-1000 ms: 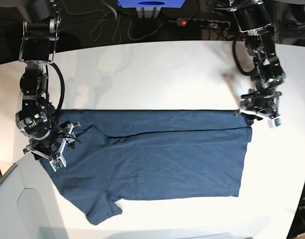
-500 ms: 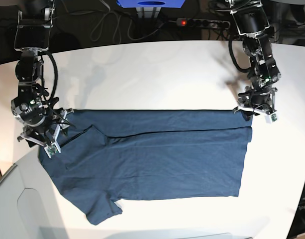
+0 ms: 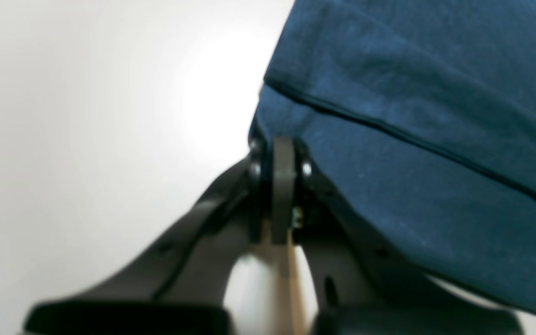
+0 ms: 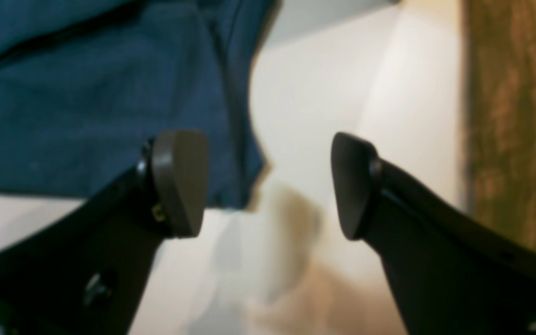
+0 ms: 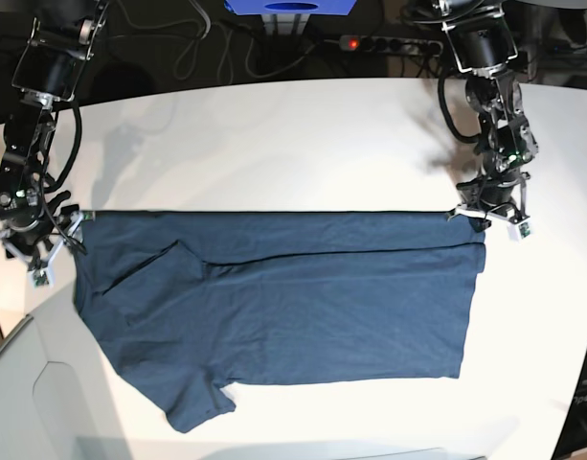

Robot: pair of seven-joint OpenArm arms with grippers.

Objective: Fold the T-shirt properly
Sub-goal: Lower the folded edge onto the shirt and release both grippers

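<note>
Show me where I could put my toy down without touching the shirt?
The white table is bare behind the T-shirt, and along the front edge near the hem. Both far corners are crowded: left gripper and right gripper work there.

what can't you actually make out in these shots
- Left wrist view: the left gripper is shut at the T-shirt corner; blur and the fingers hide how much cloth is pinched.
- Base view: that grip on the T-shirt is too small to read.
- Right wrist view: the open right gripper is blurred; how high it is above the table is unclear.
- The neck label shows in no view.
</note>
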